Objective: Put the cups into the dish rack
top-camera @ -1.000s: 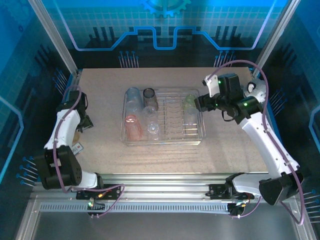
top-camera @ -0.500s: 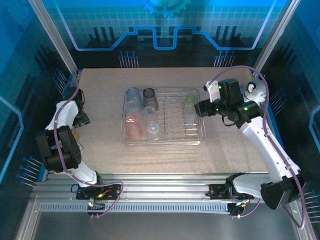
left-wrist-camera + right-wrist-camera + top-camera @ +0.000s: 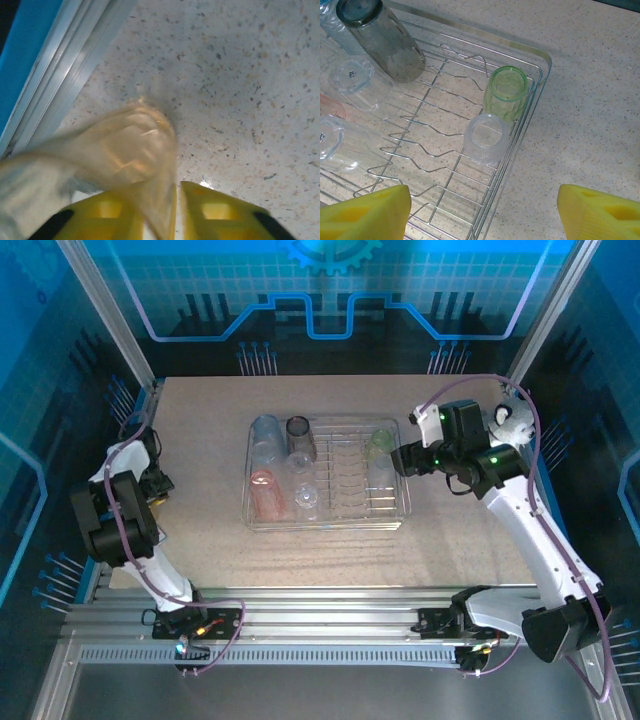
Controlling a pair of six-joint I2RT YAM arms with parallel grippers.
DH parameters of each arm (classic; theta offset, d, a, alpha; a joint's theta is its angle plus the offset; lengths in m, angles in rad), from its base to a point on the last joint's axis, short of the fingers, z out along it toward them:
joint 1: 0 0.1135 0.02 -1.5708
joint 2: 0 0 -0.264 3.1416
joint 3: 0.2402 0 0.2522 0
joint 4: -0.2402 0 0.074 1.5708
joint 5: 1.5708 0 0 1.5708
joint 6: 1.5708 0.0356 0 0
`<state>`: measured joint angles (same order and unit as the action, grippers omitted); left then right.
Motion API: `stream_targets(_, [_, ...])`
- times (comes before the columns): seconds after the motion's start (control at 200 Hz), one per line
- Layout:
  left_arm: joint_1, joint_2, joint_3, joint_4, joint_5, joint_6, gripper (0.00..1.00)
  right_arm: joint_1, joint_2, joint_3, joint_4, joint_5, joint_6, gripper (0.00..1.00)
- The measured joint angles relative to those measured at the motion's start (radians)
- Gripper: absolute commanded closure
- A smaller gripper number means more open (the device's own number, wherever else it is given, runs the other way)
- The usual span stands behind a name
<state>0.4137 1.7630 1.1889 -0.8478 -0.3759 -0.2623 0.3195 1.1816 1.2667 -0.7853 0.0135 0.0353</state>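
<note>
Your left gripper [image 3: 177,202] is clenched on the yellowish cup [image 3: 125,150]. In the left wrist view its two yellow fingers [image 3: 220,210] sit almost together at 6 o'clock with the cup's thin wall pinched between them, and the cup's body reaches up toward 10 o'clock. The cup is blurred, so you cannot tell whether it touches the speckled table [image 3: 250,75] below it. An aluminium rail [image 3: 65,65] runs along the 10 o'clock side of that view. From above, your left arm [image 3: 115,515] is folded at the table's 9 o'clock edge, well apart from the dish rack [image 3: 325,527].

Your right gripper [image 3: 482,217] is released and holds nothing, its fingers [image 3: 365,210] spread to the bottom corners of the right wrist view. From above it hangs at the rack's 3 o'clock end, just beside the rim.

The rack lies at the table's centre with seven cups in it. At its 3 o'clock end the pale green cup [image 3: 507,92] stands against the rim, and a clear cup [image 3: 486,137] touches it at its 7 o'clock. At the 9 o'clock end a blue-tinted cup [image 3: 265,432] fills the 11 o'clock corner with the smoky dark cup [image 3: 298,430] just beside it at 3 o'clock. The red-pink cup [image 3: 262,490] lies toward 8 o'clock, near two more clear cups [image 3: 300,466].
</note>
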Motion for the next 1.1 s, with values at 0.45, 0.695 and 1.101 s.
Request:
stream_targets(0.45, [-0.059, -0.265, -0.011, 0.036, 0.193, 0.0, 1.0, -0.003, -0.155, -0.149, 0.108, -0.016, -0.008, 0.22])
stream_targets(0.695, [-0.099, -0.657, -0.165, 0.254, 0.614, -0.174, 1.0, -0.056, -0.179, -0.146, 0.124, -0.14, -0.007, 0.08])
stream_targets(1.101, [-0.602, -0.765, -0.232, 0.781, 1.03, -0.518, 1.0, -0.207, -0.133, -0.081, 0.079, -0.606, 0.119, 0.0])
